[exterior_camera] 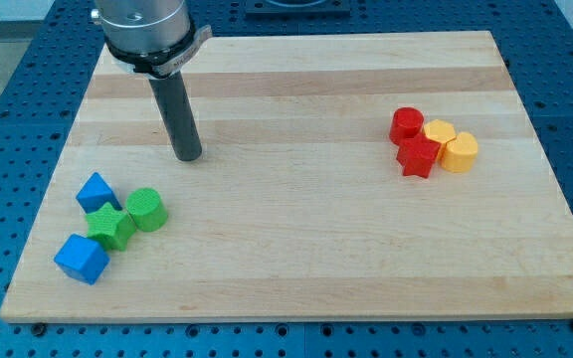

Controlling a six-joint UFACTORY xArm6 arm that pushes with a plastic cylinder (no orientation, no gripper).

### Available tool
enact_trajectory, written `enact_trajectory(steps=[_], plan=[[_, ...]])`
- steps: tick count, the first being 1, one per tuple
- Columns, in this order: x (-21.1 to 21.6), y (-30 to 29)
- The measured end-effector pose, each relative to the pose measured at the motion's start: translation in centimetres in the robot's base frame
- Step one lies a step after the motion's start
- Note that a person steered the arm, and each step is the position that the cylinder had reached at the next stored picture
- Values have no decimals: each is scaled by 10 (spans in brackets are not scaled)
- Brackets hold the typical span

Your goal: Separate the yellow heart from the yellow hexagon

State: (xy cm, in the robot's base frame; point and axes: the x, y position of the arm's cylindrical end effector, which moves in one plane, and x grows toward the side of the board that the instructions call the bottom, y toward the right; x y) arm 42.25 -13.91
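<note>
The yellow heart and the yellow hexagon sit touching each other at the view's right. A red round block and a red star press against their left side, forming one tight cluster. My tip is on the board at the upper left, far from that cluster and a little above the green and blue blocks.
At the lower left lie a blue block, a green star, a green round block and a blue cube. The wooden board rests on a blue perforated table.
</note>
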Motion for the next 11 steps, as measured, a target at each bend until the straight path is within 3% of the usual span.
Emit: enact_trajectory(steps=[2,3,4,5,6,9,10,11], plan=[[5,43],[-53,57],[-78,149],[-75,245],[-45,294],[17,348],[-12,370],[27,399]])
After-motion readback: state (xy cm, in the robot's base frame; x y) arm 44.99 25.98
